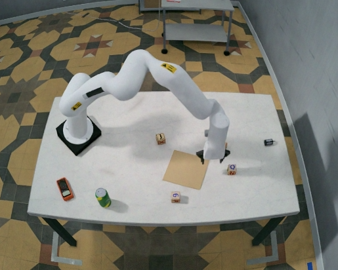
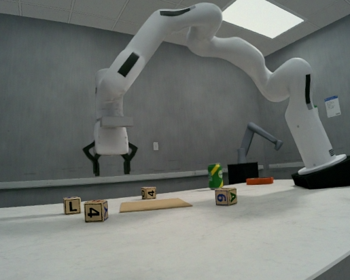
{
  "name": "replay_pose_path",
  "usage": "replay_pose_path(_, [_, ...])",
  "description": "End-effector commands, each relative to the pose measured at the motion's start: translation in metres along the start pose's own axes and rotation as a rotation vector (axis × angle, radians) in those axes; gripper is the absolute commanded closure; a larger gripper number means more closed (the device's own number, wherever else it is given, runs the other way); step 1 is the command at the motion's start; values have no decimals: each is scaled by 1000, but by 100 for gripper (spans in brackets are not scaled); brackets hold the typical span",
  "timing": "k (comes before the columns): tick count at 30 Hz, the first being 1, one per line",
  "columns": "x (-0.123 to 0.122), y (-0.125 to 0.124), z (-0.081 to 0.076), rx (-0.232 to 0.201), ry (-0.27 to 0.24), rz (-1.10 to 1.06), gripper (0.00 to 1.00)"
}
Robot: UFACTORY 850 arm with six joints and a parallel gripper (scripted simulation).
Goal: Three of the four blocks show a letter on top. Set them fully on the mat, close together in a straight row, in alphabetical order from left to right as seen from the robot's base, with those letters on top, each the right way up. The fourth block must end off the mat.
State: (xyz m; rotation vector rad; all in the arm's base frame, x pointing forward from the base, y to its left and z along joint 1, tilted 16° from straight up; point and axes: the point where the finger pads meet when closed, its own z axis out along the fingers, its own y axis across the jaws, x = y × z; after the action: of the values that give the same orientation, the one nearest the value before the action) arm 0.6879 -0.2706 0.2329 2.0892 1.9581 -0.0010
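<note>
The tan mat (image 1: 186, 169) lies flat in the middle of the white table and also shows in the exterior view (image 2: 155, 204). A block with J on top (image 1: 160, 138) sits off the mat toward the base. A block with Q on top (image 1: 232, 169) sits just off the mat's right side. A block with a digit on top (image 1: 175, 196) sits near the front edge. A fourth block (image 1: 226, 145) is almost hidden behind my wrist. My gripper (image 1: 212, 158) (image 2: 111, 168) is open and empty, well above the table, over the mat's right edge.
A green can (image 1: 102, 197) and an orange handheld device (image 1: 65, 189) stand at the front left. A small dark object (image 1: 268, 142) lies at the right. The robot base (image 1: 78, 134) is at the left. A metal cart (image 1: 196, 23) stands behind the table.
</note>
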Motion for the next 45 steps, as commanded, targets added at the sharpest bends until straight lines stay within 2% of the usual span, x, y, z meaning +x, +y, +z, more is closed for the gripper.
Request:
replay_pose_path(1, [16,14,-2,1,7,-138,0])
replay_pose_path(3, [16,14,-2,1,7,-138,0])
replay_pose_path(4, [26,21,-3,0,7,-212,0])
replay_pose_path(18, [72,50,-6,-1,2,-550,0])
replay_pose_path(20, [72,50,-6,-1,2,-550,0])
replay_pose_path(21, [82,56,-7,-1,0,-624,0])
replay_pose_path(35, [132,80,-12,-2,-8,-963,0])
replay_pose_path(45, [146,86,-13,-2,-11,-1056,0])
